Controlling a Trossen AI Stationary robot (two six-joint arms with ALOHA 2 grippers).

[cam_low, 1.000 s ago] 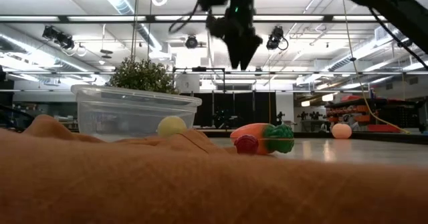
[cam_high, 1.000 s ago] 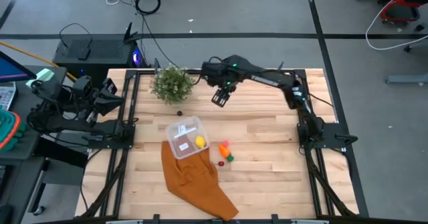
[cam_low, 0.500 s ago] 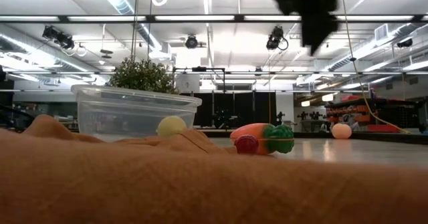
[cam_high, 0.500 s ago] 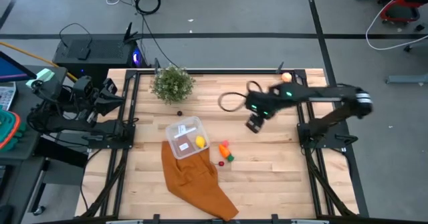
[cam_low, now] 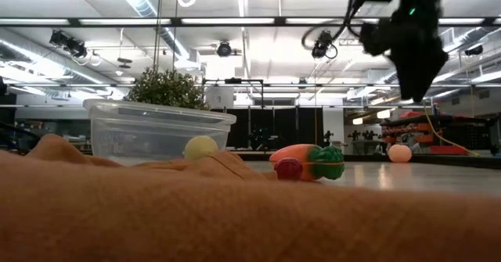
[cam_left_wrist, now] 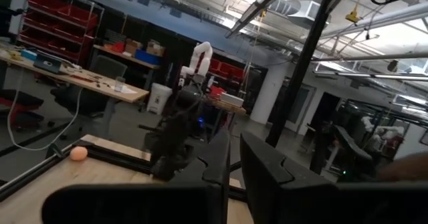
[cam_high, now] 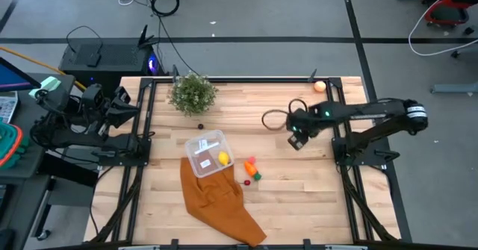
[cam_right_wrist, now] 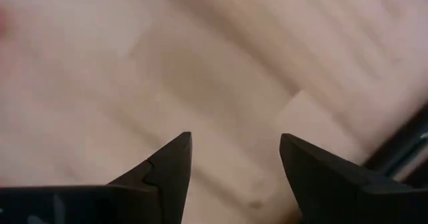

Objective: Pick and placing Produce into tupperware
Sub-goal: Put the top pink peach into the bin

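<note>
Jaws of the right gripper (cam_high: pixel 296 139) stand apart, holding nothing, above bare wooden table (cam_high: pixel 299 175) well right of the produce. Left gripper (cam_high: pixel 123 108) waits off the table's left edge, fingers nearly closed, empty. Clear plastic tupperware box (cam_high: pixel 205 153) already holds a yellow lemon (cam_high: pixel 222 159); an orange carrot with green tip (cam_high: pixel 252 169) lies just beside it. Picking seems underway; next it likely needs a descent onto some piece.
</note>
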